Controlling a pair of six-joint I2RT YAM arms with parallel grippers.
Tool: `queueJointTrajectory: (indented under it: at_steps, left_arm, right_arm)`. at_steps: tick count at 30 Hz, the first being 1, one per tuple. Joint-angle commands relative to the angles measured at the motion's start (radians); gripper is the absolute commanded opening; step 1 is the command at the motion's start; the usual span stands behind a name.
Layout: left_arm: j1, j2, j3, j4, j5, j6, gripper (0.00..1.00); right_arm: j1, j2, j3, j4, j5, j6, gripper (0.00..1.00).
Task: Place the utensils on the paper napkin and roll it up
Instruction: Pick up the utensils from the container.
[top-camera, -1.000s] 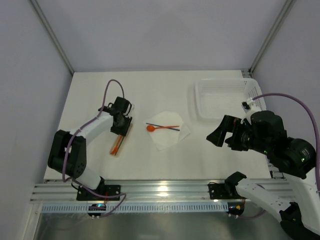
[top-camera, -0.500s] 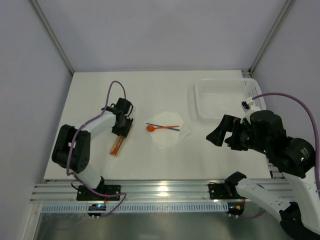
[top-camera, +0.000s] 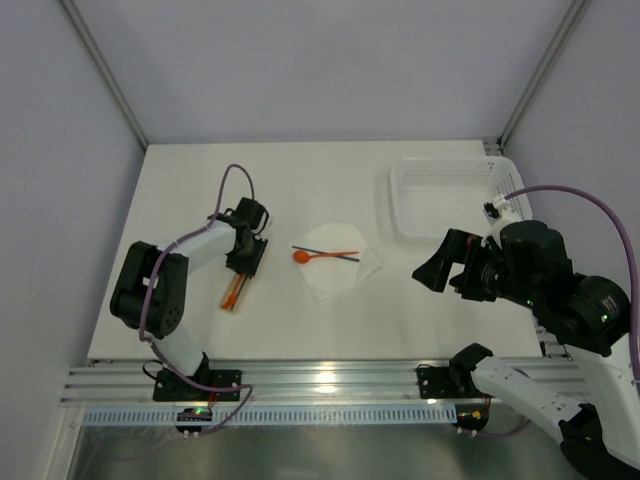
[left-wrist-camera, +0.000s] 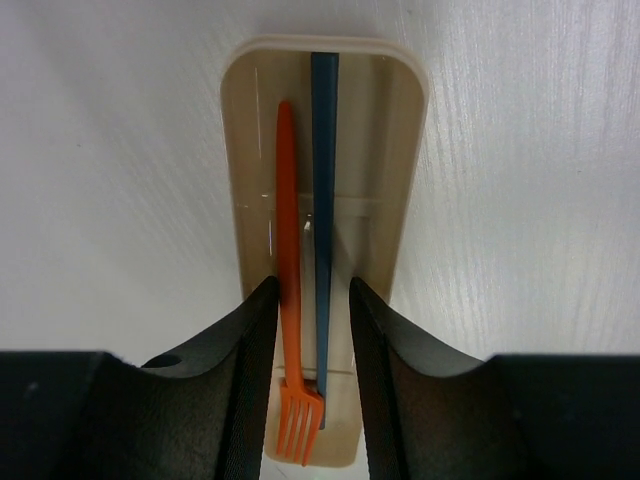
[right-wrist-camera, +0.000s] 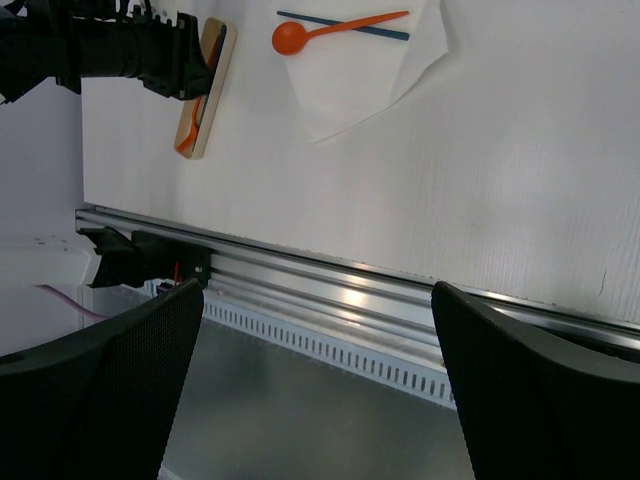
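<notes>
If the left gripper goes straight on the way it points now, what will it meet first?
Probably the beige tray: the left gripper is open astride the orange fork and the blue stick lying in it. Depth is unclear, so a finger might touch the fork first.

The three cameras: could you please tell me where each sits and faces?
Top: above, behind the bases, looking down on the table; left hand and right hand show.
Left wrist: on the left arm, looking down past its fingers at a fork in a beige tray.
Right wrist: on the right arm, facing the napkin; its fingers frame it.
Top and right wrist share napkin, spoon, tray.
</notes>
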Motion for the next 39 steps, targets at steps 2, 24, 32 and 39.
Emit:
queueJointTrajectory:
  at_steps: [2, 24, 32, 39]
  left_arm:
    - [0.003, 0.037, -0.002, 0.043, -0.003, 0.007, 0.35]
    - [0.002, 0.001, -0.002, -0.001, -0.043, -0.024, 0.06]
    - [0.002, -0.015, 0.012, -0.021, -0.058, -0.044, 0.00]
    - [0.002, -0.050, 0.017, -0.032, -0.074, -0.053, 0.00]
  right_arm:
    - [0.006, -0.004, -0.003, 0.023, 0.014, 0.008, 0.99]
    - [0.006, -0.016, 0.008, 0.021, 0.023, 0.011, 0.99]
    - [0.006, -0.015, 0.011, 0.023, 0.022, 0.015, 1.00]
    - [0.005, -0.018, 0.013, 0.020, 0.022, 0.015, 0.99]
